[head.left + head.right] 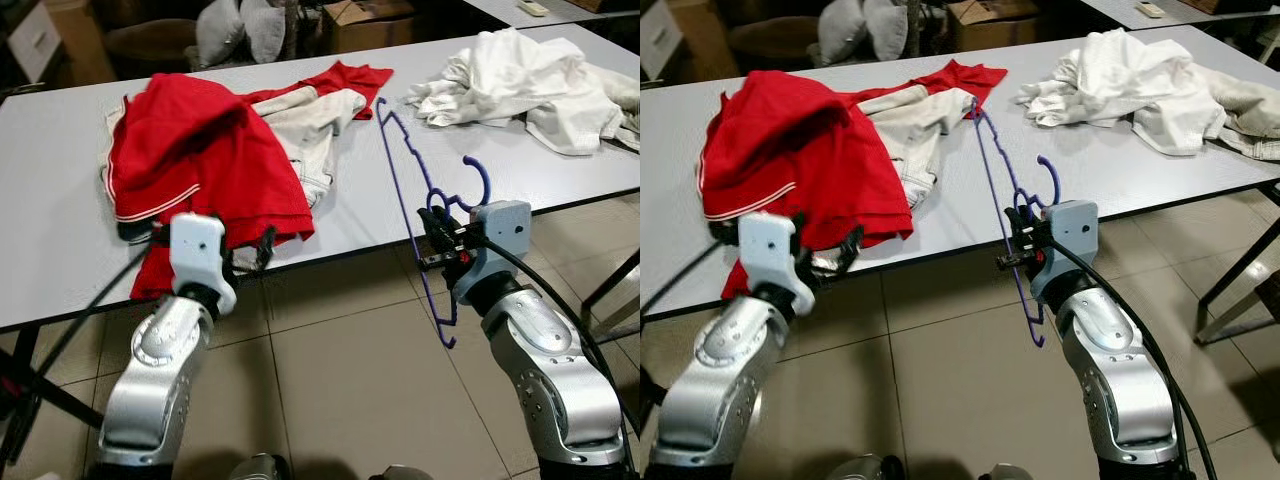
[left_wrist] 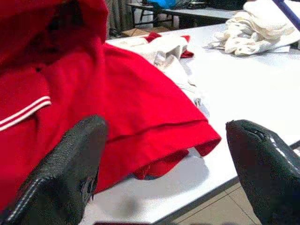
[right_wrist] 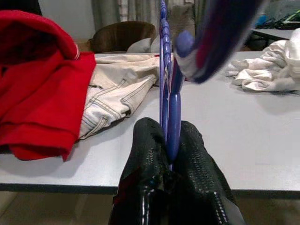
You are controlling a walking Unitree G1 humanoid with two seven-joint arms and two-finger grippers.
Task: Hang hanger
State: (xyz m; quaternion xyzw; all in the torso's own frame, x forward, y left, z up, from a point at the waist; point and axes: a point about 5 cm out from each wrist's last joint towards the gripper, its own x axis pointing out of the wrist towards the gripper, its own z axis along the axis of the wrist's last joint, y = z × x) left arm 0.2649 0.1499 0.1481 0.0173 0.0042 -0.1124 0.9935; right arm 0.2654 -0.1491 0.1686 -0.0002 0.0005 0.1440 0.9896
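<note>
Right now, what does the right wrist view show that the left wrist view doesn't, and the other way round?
Right wrist view: the right gripper with its fingers shut on the blue hanger, which stands edge-on above the table edge, and a brown chair behind the table.

Left wrist view: the left gripper, fingers spread wide and empty, just short of the red shirt's hem at the table edge.

Both: the red shirt, the beige jeans beside it, the white clothes pile farther along, and the grey table.
</note>
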